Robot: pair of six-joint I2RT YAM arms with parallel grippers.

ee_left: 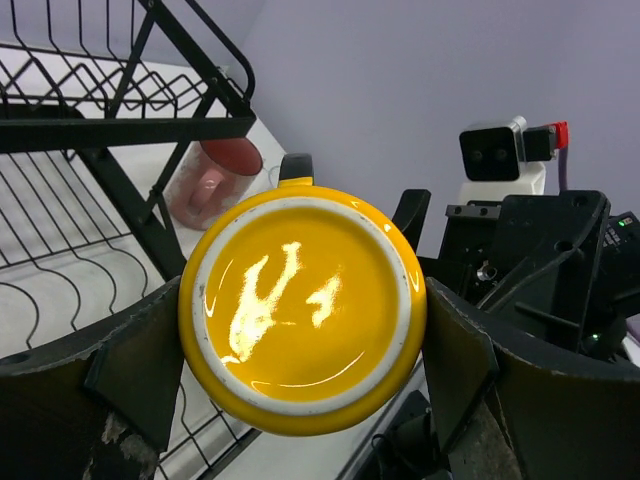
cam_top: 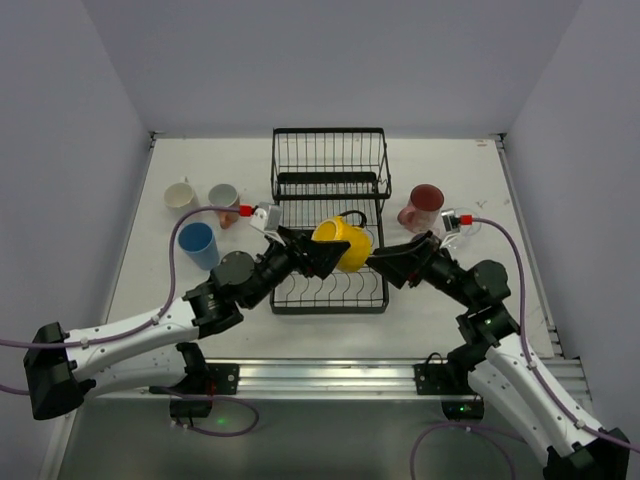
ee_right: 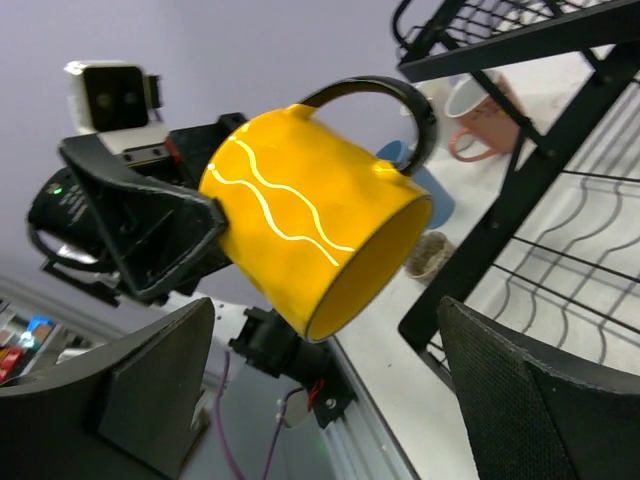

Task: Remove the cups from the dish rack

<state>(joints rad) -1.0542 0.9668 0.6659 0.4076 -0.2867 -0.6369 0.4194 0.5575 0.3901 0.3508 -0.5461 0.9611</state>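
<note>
Yellow mug (cam_top: 343, 243) hangs tilted above the dish rack (cam_top: 329, 309), over its front lower tier, clamped at its base by the left end effector (cam_top: 322, 256); the right end effector (cam_top: 378, 260) gapes released beside its mouth.

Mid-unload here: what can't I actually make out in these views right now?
Top view: the dish rack floor under the yellow mug, covered by the mug.
Left wrist: the mug's inside; only its base shows.
Right wrist: the blue cup, mostly behind the mug's handle.
</note>
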